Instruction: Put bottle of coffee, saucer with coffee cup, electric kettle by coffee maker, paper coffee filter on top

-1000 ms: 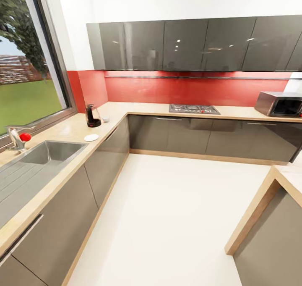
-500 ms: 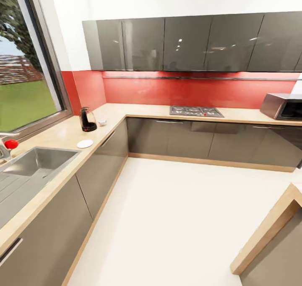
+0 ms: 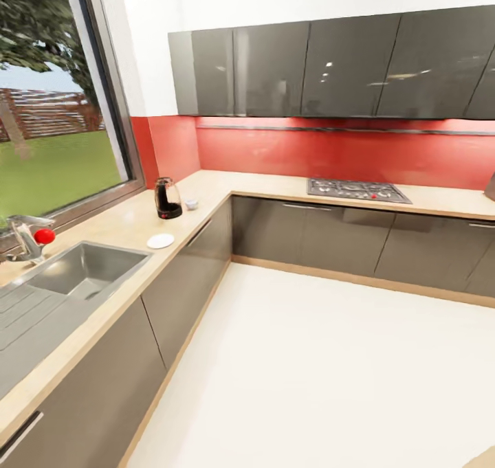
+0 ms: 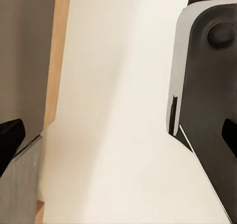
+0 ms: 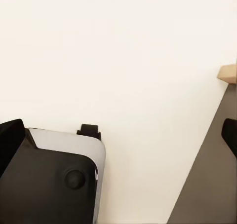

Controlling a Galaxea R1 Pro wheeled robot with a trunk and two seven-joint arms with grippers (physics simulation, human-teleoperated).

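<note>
Robot in transit, both grippers empty, fingers spread wide. Coffee maker [image 3: 167, 198] sits on the countertop [image 3: 124, 224], saucer [image 3: 160, 241] just beside it. Should approach square to the counter, stop within reach.

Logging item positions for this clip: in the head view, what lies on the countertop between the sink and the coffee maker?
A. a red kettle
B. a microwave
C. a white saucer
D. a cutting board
C: a small white saucer lies flat on the countertop, between the sink and the coffee maker.
</note>
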